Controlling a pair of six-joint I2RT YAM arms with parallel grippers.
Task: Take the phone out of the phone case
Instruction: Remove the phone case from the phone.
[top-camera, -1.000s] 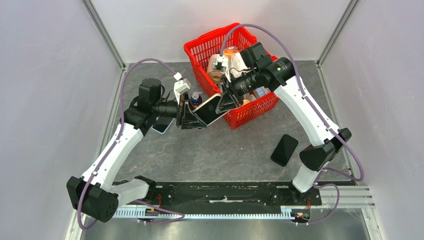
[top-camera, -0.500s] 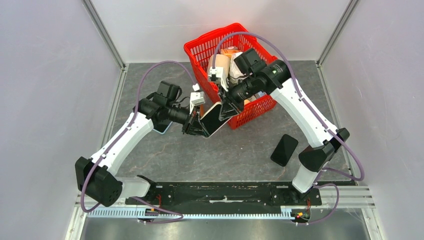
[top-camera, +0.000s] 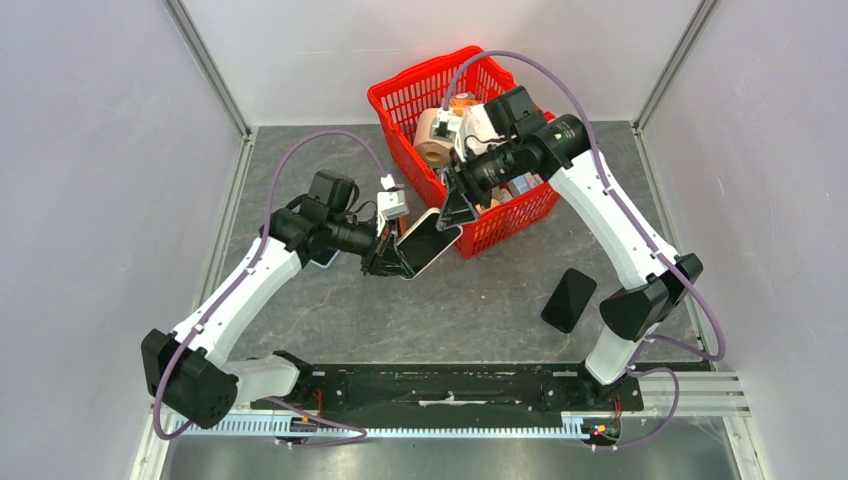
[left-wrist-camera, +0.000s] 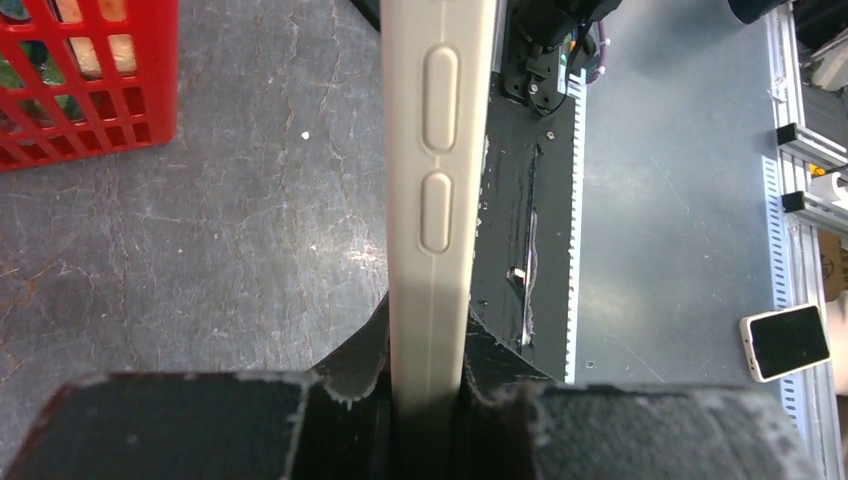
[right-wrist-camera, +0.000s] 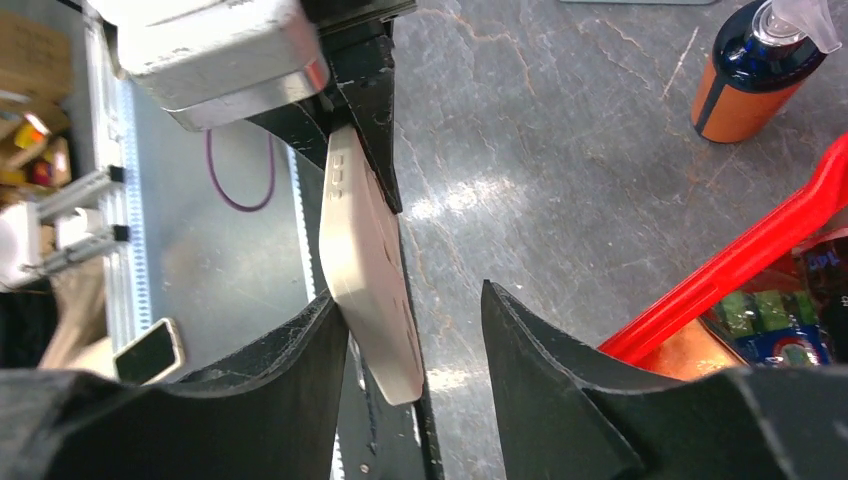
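A red basket (top-camera: 515, 215) stands at the far middle of the grey, stone-patterned desk (top-camera: 450, 300), crammed with goods. A tan roll (top-camera: 433, 148) sits at its top, and green and blue packets (right-wrist-camera: 775, 315) show through its wall. An orange and dark blue spray bottle (right-wrist-camera: 755, 75) stands near its left side. A black phone (top-camera: 568, 299) lies flat at the near right, well apart from the basket.

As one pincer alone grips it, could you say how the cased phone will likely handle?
Probably stiff: the cased phone juts straight from the left pincer without sagging. Its smooth cream edge may slip, since it is clamped at one end only.
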